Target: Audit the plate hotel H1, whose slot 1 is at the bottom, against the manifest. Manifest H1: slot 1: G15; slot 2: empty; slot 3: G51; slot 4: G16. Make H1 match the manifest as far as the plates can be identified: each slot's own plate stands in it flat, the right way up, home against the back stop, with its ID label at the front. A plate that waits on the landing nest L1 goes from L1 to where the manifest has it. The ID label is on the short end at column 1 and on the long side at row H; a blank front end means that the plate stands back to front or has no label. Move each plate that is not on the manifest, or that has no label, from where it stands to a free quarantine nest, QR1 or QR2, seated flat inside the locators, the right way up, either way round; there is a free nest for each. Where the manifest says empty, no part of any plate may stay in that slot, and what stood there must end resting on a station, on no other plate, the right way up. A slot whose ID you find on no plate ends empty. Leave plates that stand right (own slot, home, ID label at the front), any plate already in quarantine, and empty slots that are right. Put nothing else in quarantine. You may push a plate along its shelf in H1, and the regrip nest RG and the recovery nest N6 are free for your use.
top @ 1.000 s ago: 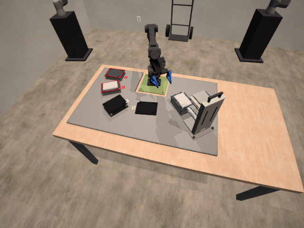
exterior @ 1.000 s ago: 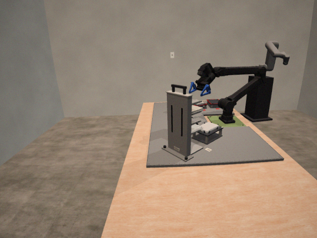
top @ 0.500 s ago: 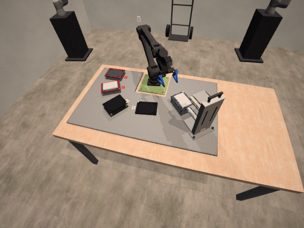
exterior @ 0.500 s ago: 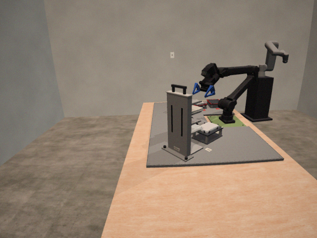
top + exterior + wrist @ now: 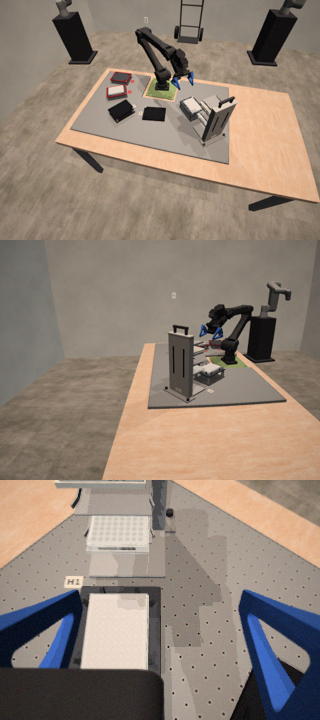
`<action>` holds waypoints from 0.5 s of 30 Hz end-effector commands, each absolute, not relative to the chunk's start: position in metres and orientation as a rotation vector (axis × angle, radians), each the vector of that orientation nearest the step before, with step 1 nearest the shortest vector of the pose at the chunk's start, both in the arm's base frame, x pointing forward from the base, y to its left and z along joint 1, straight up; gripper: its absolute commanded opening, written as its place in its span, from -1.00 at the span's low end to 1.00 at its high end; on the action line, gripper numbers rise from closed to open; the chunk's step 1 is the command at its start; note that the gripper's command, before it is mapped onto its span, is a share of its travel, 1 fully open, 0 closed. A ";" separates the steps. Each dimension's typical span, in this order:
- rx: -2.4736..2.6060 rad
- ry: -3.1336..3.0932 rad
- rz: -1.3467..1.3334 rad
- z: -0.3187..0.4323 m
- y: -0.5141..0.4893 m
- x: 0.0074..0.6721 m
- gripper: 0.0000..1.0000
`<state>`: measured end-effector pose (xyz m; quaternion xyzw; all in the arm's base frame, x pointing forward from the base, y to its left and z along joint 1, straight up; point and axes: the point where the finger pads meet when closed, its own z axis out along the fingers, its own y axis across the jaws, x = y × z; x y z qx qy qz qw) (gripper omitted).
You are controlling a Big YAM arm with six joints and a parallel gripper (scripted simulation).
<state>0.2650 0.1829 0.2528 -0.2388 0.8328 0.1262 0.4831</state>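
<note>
A wooden table point(image 5: 263, 144) is stood on a mottled floor point(image 5: 77, 206), and most of its top is covered by a gray dotted mat point(image 5: 160, 139). A green base plate point(image 5: 151, 90) is set into the mat's far edge, and bare wood is left around it.
</note>
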 end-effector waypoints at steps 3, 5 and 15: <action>-0.537 1.949 0.384 0.303 0.209 0.262 1.00; -0.535 1.950 0.387 0.303 0.215 0.259 1.00; -0.533 1.964 0.394 0.301 0.238 0.243 1.00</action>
